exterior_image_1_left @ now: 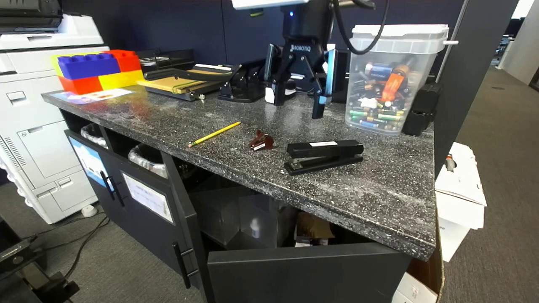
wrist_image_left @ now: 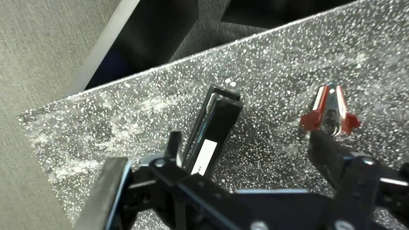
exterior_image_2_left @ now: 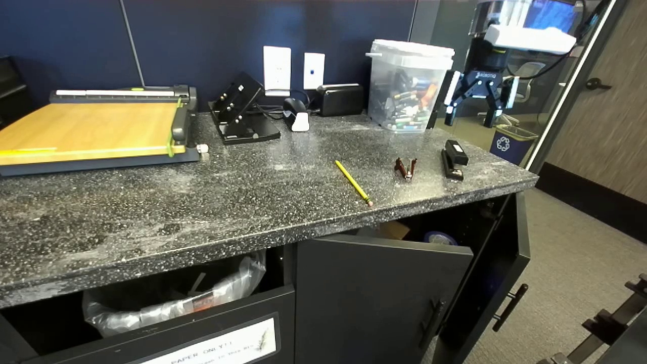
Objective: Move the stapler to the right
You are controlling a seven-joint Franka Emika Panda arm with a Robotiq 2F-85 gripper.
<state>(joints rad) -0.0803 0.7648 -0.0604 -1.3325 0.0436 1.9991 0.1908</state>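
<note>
The stapler is long and black with a white label on its upper arm. It lies on the dark speckled counter [exterior_image_1_left: 379, 185] in both exterior views [exterior_image_1_left: 326, 152] [exterior_image_2_left: 456, 153]. It also shows in the wrist view [wrist_image_left: 222, 119], where its lower end is hidden behind the gripper. My gripper [exterior_image_1_left: 294, 104] is open and empty, raised above the counter in both exterior views [exterior_image_2_left: 469, 120]. In the wrist view its fingers [wrist_image_left: 246, 140] are spread wide, with the stapler nearer the picture's left finger and apart from both in height.
A reddish-brown staple remover [exterior_image_1_left: 261, 141] and a yellow pencil [exterior_image_1_left: 214, 134] lie beside the stapler. A clear bin of batteries [exterior_image_1_left: 377, 80] stands behind. A hole punch [exterior_image_2_left: 245, 121] and paper cutter [exterior_image_2_left: 91, 126] are further along. The counter's front edge and corner [exterior_image_1_left: 425, 248] are near the stapler.
</note>
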